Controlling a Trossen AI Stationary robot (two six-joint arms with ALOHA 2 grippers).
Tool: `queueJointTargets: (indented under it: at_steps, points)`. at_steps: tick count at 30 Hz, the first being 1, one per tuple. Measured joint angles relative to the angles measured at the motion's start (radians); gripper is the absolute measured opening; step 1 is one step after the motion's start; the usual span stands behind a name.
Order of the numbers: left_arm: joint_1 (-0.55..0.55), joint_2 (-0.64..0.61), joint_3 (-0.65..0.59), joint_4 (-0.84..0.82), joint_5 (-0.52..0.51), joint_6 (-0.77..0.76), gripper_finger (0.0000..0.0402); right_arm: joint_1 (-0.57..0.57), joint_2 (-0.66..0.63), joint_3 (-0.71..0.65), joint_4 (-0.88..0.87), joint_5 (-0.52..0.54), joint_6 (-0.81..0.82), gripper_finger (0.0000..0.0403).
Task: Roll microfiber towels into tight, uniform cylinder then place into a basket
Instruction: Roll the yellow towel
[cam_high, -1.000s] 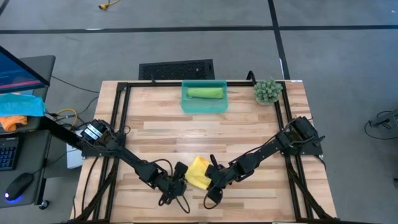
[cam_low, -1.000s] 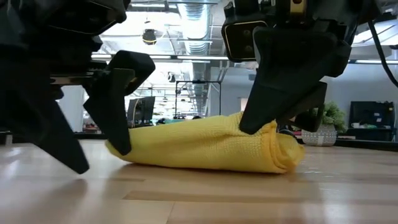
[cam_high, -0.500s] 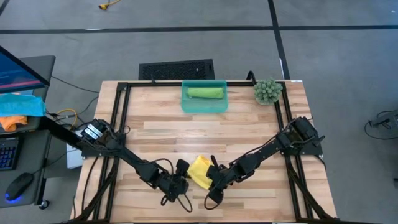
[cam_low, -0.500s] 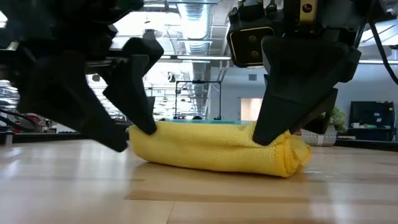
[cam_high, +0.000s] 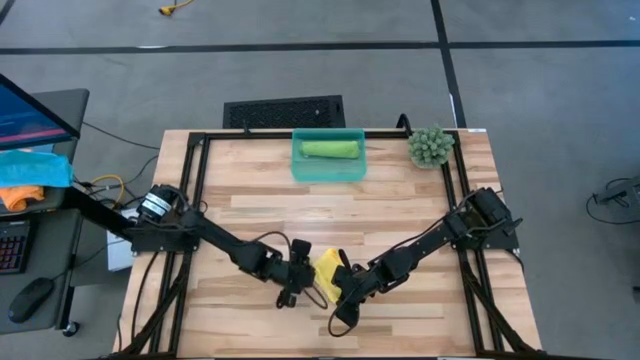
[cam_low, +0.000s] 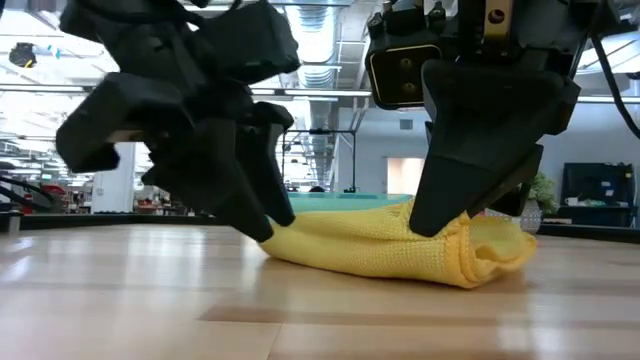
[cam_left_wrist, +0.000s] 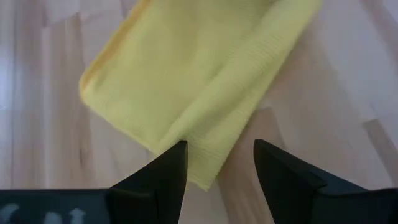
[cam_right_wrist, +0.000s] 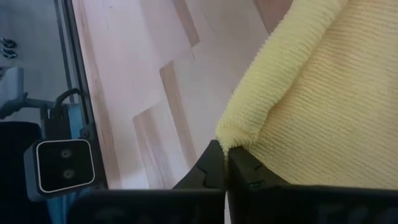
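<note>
The yellow towel (cam_high: 327, 272) lies on the near part of the table (cam_high: 400, 200), a little left of the middle, as a loose, flattened roll and not yet a tight cylinder. In the low view its long axis runs left to right across the boards (cam_low: 400, 245), and the right end is bunched into soft folds. Both grippers stand at this towel, one at each end of the axis.

The right gripper (cam_high: 343, 283) is on the right end. Its fingers are pressed together on a fold of the yellow cloth, and the right wrist view shows the edge of the towel (cam_right_wrist: 311, 93) pinched between the two tips. The left gripper (cam_high: 298, 277) is at the left end. Its fingers (cam_left_wrist: 163, 177) stand apart, with a corner of the towel (cam_left_wrist: 186, 81) lying just in front of the gap, and they grip nothing that I can see.

So the towel lies between the two arms, touching the right one and just beside the left one. I judge that the next move depends on the free left end: the left gripper is the nearer one to it.

The green towel (cam_high: 330, 149) is already rolled and lies inside the basket (cam_high: 298, 168) at the far edge of the table, well apart from the yellow one. A small green plant (cam_high: 430, 146) stands to the right of the basket.
</note>
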Motion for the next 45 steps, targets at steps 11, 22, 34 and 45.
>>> queueJointTargets:
  at_steps: [11, 22, 34, 45]
  points:
    - [0.045, 0.001, -0.024, 0.058, 0.177, -0.029, 0.0178, 0.0, 0.0, 0.0, 0.0, -0.003, -0.003, 0.0017]
    - [0.048, 0.002, -0.027, 0.059, 0.173, -0.037, 0.0178, 0.0, 0.0, 0.0, 0.0, 0.019, -0.061, 0.0049]
    - [0.103, 0.002, -0.027, 0.029, 0.174, -0.131, 0.0178, 0.0, 0.0, 0.0, 0.0, 0.071, -0.092, 0.0052]
    - [0.103, 0.002, -0.027, 0.044, 0.178, -0.136, 0.0178, -0.009, 0.0, 0.0, -0.001, 0.009, -0.098, 0.005]
